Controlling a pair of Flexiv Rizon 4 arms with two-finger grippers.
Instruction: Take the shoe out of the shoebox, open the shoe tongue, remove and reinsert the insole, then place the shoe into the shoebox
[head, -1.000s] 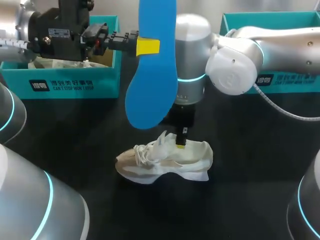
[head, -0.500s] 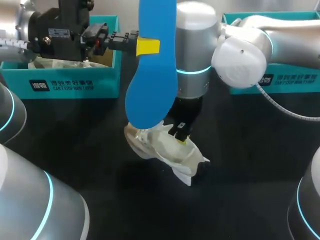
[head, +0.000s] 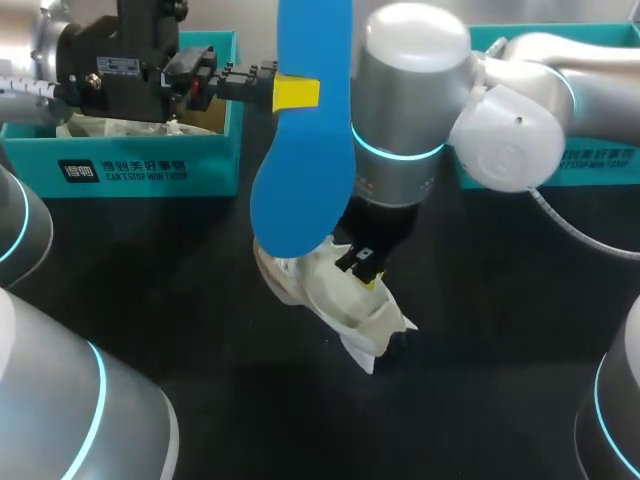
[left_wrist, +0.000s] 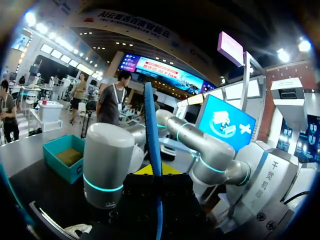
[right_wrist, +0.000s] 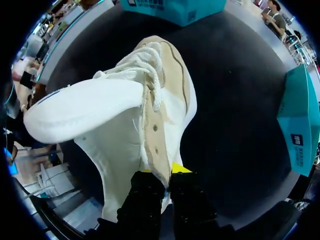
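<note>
White shoe (head: 335, 310), tilted low over the dark surface (head: 150, 300), its lace-side edge nipped in the right pincer (head: 366, 274), seemingly to present its opening to the blue insole (head: 300, 190), clamped upright in the left pincer (head: 296, 93) for reinsertion.

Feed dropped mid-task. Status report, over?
Left gripper shut on blue insole, held upright. Right gripper shut on white shoe at lace edge, tilted. Nothing blocking.

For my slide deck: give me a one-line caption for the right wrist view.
Right gripper pinches the eyelet edge of the white sneaker, held over the black table.
</note>
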